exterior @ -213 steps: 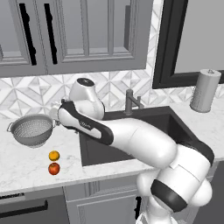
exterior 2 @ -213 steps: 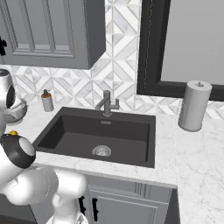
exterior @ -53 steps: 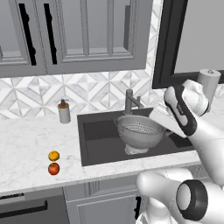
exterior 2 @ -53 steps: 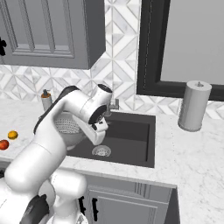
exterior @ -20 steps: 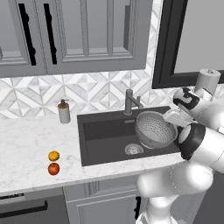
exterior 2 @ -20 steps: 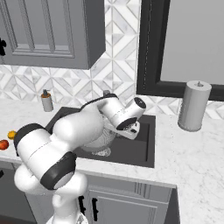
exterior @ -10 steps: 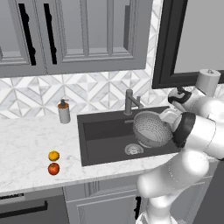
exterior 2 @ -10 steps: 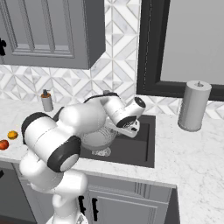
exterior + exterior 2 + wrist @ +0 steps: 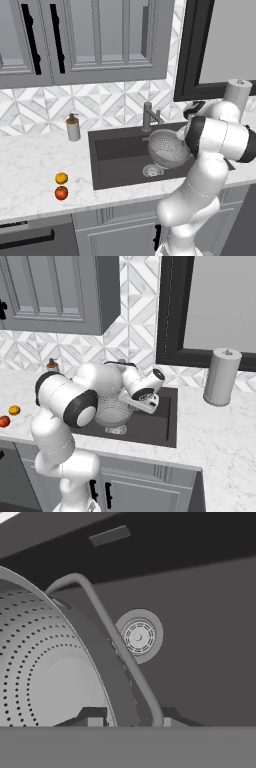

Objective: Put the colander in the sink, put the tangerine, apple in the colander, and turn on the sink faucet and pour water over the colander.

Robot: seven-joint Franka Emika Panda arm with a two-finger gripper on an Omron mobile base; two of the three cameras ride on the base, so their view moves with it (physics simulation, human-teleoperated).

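A rendered home kitchen. Grey panelled cabinets (image 9: 95, 40) hang over a patterned tile backsplash (image 9: 115, 102). A dark sink (image 9: 117, 150) with faucet (image 9: 148, 116) sits in the marble bench (image 9: 30, 165).

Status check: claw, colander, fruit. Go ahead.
Claw shut on colander rim, colander tilted over the sink. Tangerine and apple on counter left of sink. Nothing in the way.

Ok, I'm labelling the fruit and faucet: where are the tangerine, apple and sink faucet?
tangerine (image 9: 61, 177), left base view, middle of the fruit.
apple (image 9: 61, 192), left base view, middle of the fruit.
sink faucet (image 9: 147, 116), left base view, upright post.
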